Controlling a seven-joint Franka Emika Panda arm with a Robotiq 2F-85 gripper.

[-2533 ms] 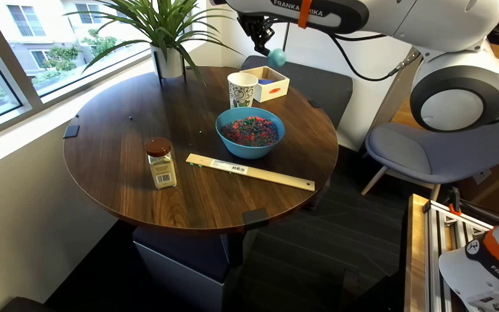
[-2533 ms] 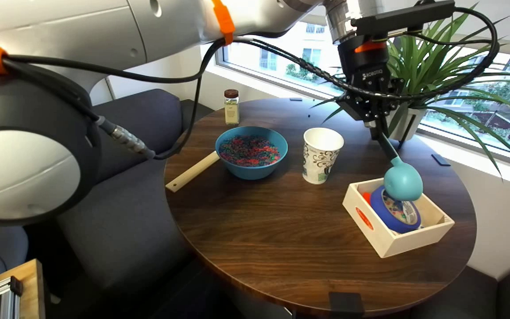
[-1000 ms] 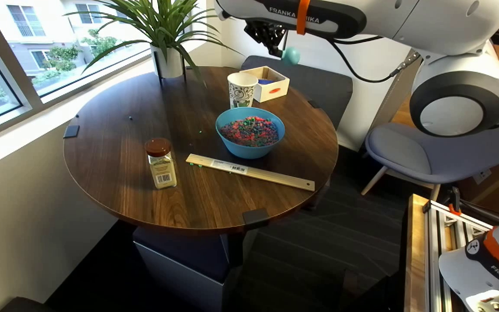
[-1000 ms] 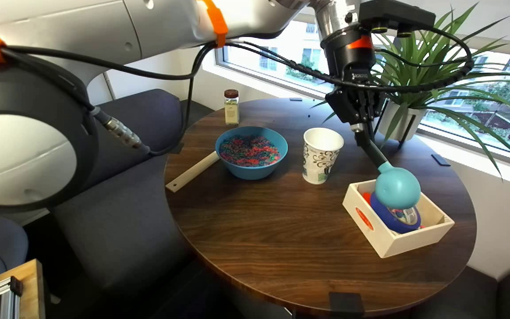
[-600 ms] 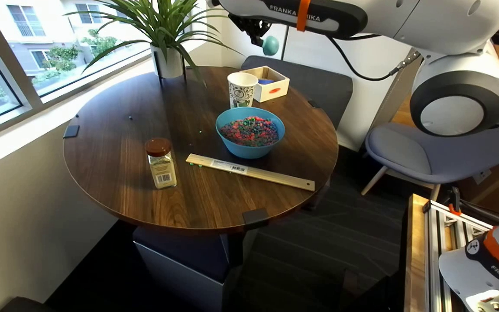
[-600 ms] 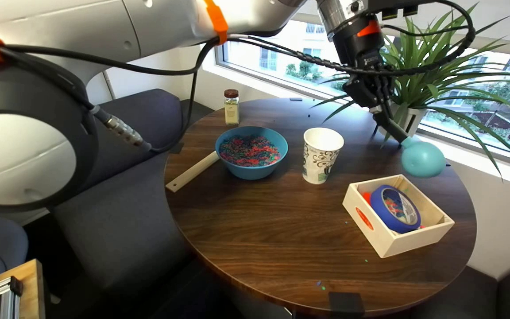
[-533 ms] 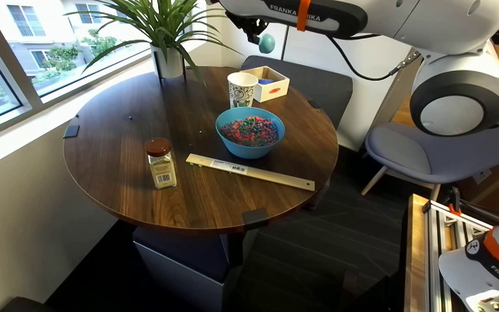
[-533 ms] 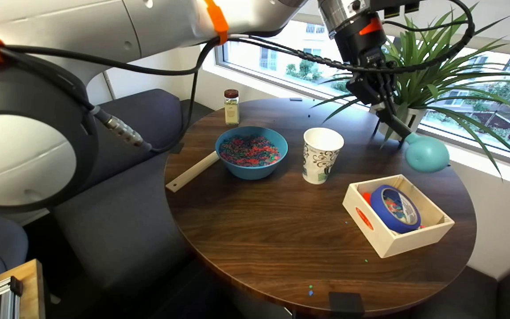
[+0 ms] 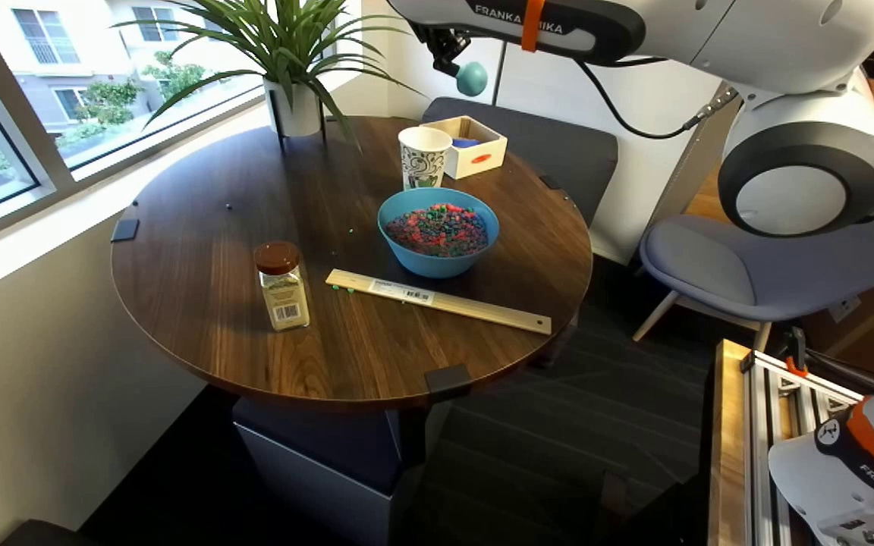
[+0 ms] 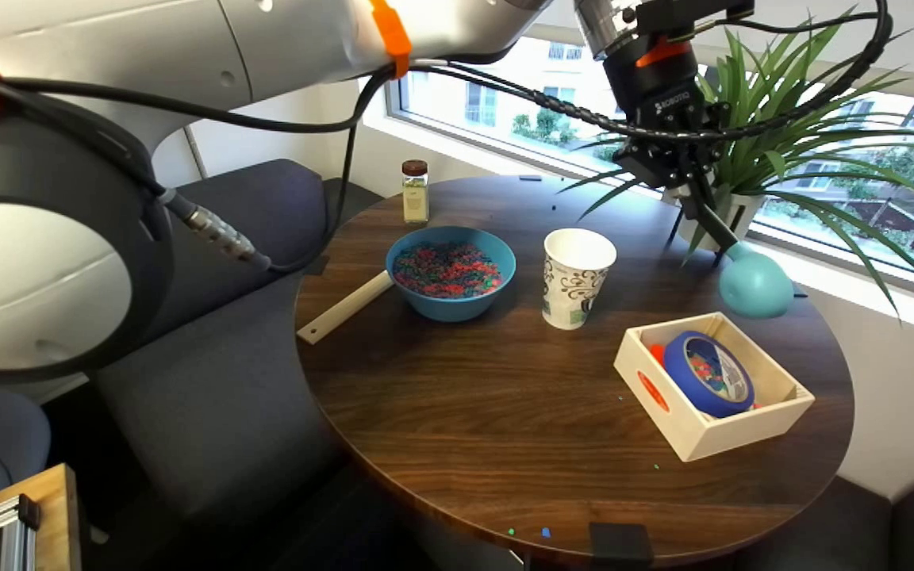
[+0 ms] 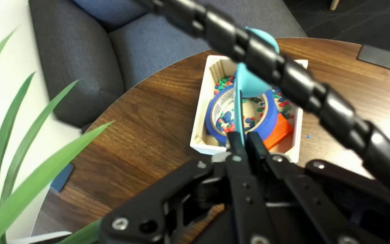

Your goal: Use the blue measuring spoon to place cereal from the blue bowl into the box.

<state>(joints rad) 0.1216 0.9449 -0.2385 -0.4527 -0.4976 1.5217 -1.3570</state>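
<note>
My gripper point(image 10: 691, 206) is shut on the handle of the blue measuring spoon point(image 10: 756, 285). In the wrist view the fingertips point(image 11: 244, 139) pinch the thin handle. The scoop also shows in an exterior view point(image 9: 472, 79). It is above the far edge of the box point(image 10: 679, 432), domed underside showing; its inside is hidden. The box point(image 11: 199, 115) holds a blue tape roll point(image 10: 691, 388), a red-orange piece and scattered cereal point(image 11: 227, 117). The blue bowl point(image 10: 449, 308) stands apart, full of cereal point(image 10: 445, 270), and shows in an exterior view point(image 9: 437, 265).
A white patterned cup point(image 10: 572, 285) stands between bowl and box. A wooden stick point(image 9: 452, 303) lies beside the bowl. A brown-lidded jar point(image 9: 283, 292) stands near the stick. A potted plant point(image 10: 731, 210) is close behind the gripper. Loose pieces point(image 10: 546, 532) lie near the table edge.
The spoon was low over the box about a second ago; it has risen and moved toward the window side. Several cereal pieces have appeared on the table, some rolling toward its edge.
</note>
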